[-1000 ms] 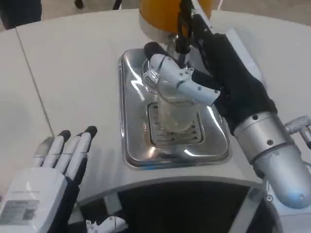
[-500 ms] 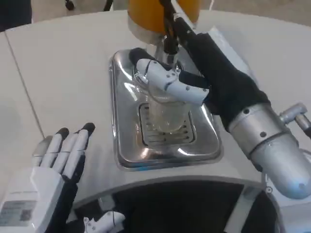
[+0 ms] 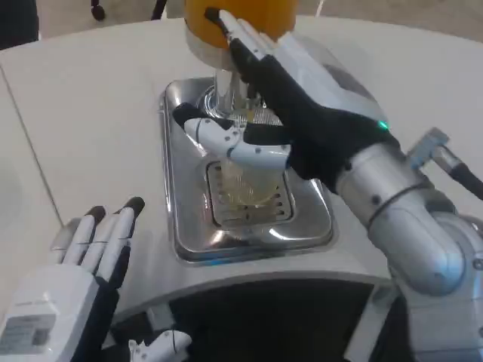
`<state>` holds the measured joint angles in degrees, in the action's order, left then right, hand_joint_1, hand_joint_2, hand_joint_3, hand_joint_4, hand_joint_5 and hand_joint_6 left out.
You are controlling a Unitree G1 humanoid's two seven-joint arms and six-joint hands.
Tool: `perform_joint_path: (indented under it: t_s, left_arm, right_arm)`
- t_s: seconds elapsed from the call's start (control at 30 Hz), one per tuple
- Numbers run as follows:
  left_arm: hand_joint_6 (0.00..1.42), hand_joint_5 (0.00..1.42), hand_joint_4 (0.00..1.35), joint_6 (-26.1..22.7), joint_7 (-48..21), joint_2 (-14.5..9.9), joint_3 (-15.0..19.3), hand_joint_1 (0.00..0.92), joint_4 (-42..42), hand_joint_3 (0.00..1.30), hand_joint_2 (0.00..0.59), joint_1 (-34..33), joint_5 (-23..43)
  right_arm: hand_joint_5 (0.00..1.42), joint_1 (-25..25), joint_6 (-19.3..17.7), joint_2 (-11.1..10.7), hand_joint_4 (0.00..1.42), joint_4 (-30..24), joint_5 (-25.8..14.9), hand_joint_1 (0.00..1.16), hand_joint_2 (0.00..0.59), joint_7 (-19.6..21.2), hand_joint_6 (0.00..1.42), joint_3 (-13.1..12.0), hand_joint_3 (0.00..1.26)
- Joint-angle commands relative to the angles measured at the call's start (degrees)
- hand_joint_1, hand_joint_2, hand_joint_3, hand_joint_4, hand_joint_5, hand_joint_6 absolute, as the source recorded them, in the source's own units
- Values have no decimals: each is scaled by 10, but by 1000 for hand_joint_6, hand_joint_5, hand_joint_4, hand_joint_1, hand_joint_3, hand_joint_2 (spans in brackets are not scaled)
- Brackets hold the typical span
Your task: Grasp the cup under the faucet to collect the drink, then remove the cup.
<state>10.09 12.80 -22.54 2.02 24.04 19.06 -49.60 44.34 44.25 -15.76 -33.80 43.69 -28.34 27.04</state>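
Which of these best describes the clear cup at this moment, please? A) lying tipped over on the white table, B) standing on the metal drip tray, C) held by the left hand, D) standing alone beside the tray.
B: the cup stands on the drip tray, with the open right hand above it.

The right hand (image 3: 283, 113) reaches forward from the right side on its shiny silver arm. Its fingers are spread open above the clear cup (image 3: 243, 170) and do not hold it, with one white finger reaching across the front and another pointing up and away. The left hand (image 3: 72, 279) stays low on the left, flat, palm down, fingers straight and close together, holding nothing.
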Motion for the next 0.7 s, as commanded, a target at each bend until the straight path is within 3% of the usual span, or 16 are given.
perform_joint_path:
  t_s: [0.03, 0.17, 0.3, 0.7]
  left_arm:
    - [26, 0, 0, 3, 4, 5, -8, 48, -10, 0, 106, -4, -1]
    - [26, 0, 0, -10, 7, 7, -14, 99, -15, 0, 108, -19, -26]
    - [12, 0, 0, -35, -2, 15, -24, 137, -35, 0, 92, -62, -41]
    - [10, 0, 0, -64, -1, 42, -56, 160, -65, 0, 87, -135, -21]
  right_arm:
    - [0, 10, -4, 0, 0, 7, 35, 354, 390, -50, 0, 39, 15]
    - [0, 15, -36, -10, 0, 3, 111, 395, 374, -78, 0, 70, 14]
    - [0, 4, -29, 13, 0, 1, 130, 409, 372, -110, 0, 59, 14]
    - [0, -19, -70, 37, 0, 9, 161, 442, 380, -135, 0, 26, 17]
